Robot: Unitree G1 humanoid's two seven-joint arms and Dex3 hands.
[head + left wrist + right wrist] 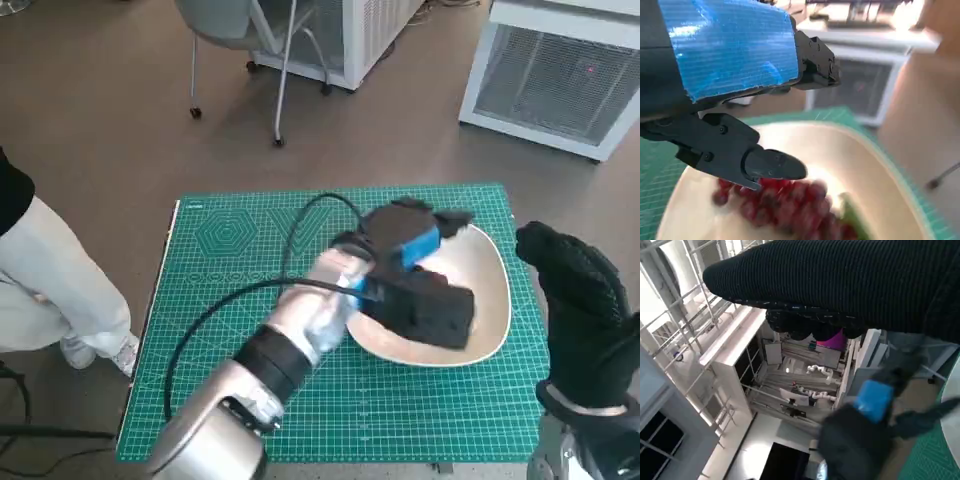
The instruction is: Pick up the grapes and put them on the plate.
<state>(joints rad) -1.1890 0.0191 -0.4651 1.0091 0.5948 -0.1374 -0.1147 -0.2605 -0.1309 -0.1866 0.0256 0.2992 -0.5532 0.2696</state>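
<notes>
A cream plate (497,292) lies at the right of the green mat. My left hand (415,285) hovers over it and hides what is in it from the head view. In the left wrist view the red grapes (790,202) lie blurred on the plate (865,165), with a green stem beside them. The left hand (730,55) is well above them with its fingers (772,167) spread, and they grip nothing. My gloved right hand (580,300) is raised off the table's right edge and holds nothing; the glove (840,285) spans the right wrist view.
The green cutting mat (250,260) covers the small table. A black cable (225,305) loops over my left forearm. A person's legs (60,290) stand at the left. A chair (250,40) and white cabinets (560,70) stand behind the table.
</notes>
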